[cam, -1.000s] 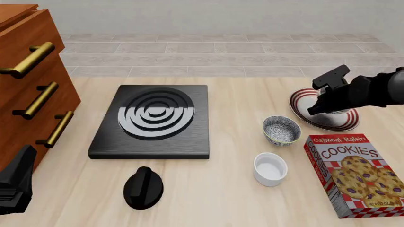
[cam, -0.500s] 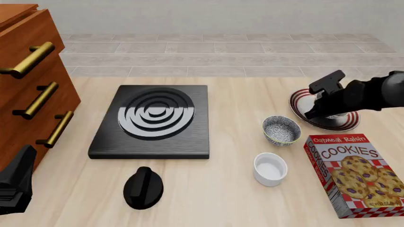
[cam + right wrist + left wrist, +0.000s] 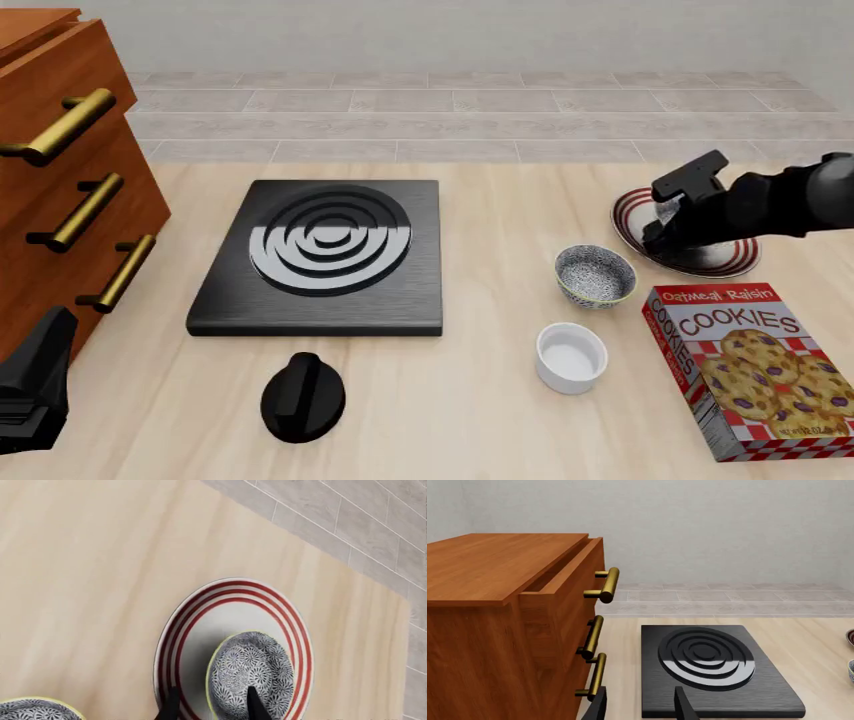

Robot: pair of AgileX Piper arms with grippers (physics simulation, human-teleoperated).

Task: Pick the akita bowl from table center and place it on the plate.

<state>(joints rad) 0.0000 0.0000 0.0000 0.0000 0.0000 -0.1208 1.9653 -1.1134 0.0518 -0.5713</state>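
While the right gripper (image 3: 210, 705) hides its edge, the akita bowl (image 3: 257, 672) tops the plate (image 3: 200, 630).

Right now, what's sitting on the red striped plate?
A speckled bowl sits on the plate, seen from the right wrist. In the front view the right gripper covers it.

Setting: simulated home kitchen. Evidence: pale wooden countertop (image 3: 467, 420); black square single-burner hob with concentric rings (image 3: 324, 255); separate black control knob (image 3: 303, 396); brown wooden drawer unit with brass bar handles (image 3: 67, 190); red "Oatmeal Raisin Cookies" box (image 3: 751, 370); patterned and white crockery; grey tiled floor beyond (image 3: 467, 110).
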